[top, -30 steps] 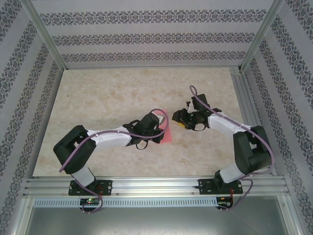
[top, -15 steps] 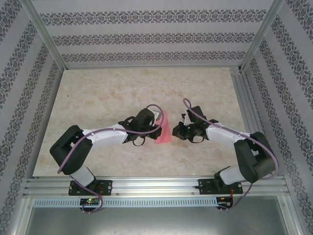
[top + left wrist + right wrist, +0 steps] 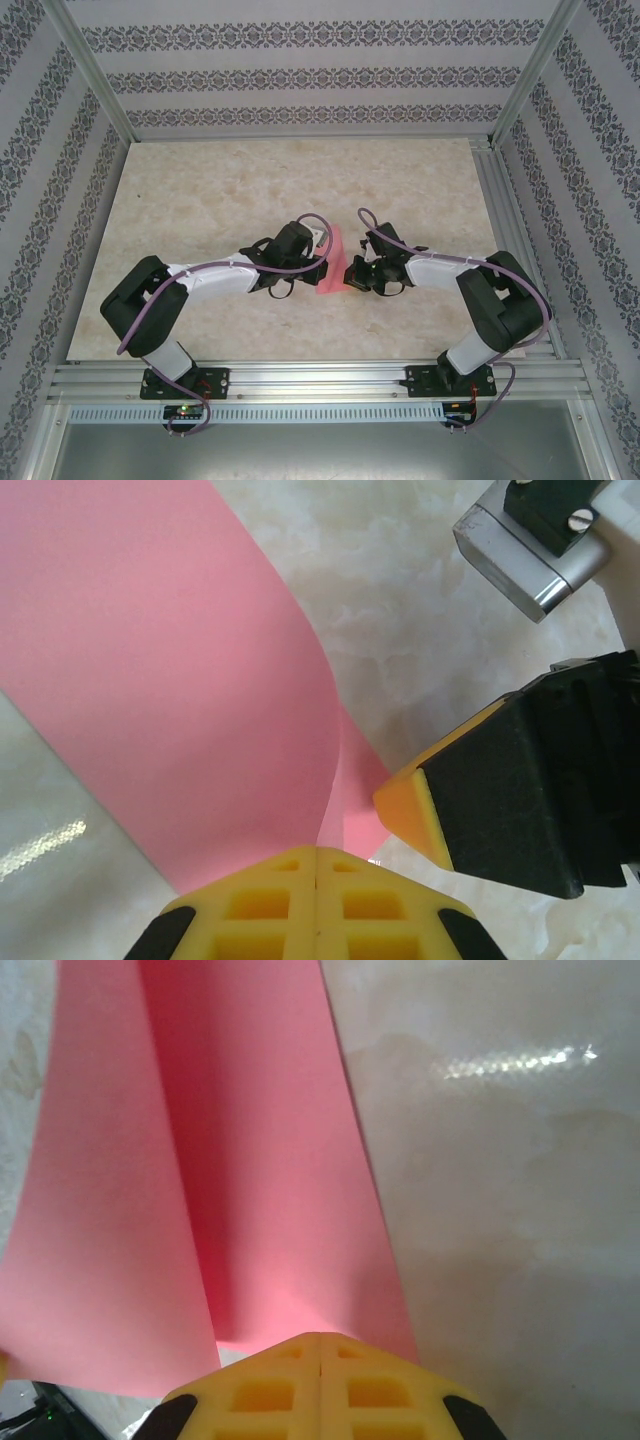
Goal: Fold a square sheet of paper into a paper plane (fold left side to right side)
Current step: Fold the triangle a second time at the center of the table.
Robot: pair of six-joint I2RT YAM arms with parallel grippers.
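Note:
The pink-red square sheet of paper (image 3: 331, 262) stands curled over on itself at the table's middle, one half arching above the other; it is a loose doubled sheet, not a paper plane. My left gripper (image 3: 320, 262) is at its left side. Its yellow jaws (image 3: 317, 852) are shut on the sheet's (image 3: 170, 680) raised edge. From the right, my right gripper (image 3: 349, 272) meets the sheet. Its jaws (image 3: 319, 1338) are shut, with the pink layers (image 3: 260, 1160) running into their tips. That gripper's yellow-tipped finger (image 3: 420, 805) touches the sheet's lower corner.
The marble-patterned tabletop (image 3: 220, 190) lies bare around the paper. An aluminium rail (image 3: 500, 210) runs along the right edge, and patterned walls close in the back and sides. Both arms reach inward, their wrists almost touching.
My right gripper has swung left to the sheet and shut on its right side. The left gripper, still shut, has drawn the sheet slightly back and left, curling it over more.

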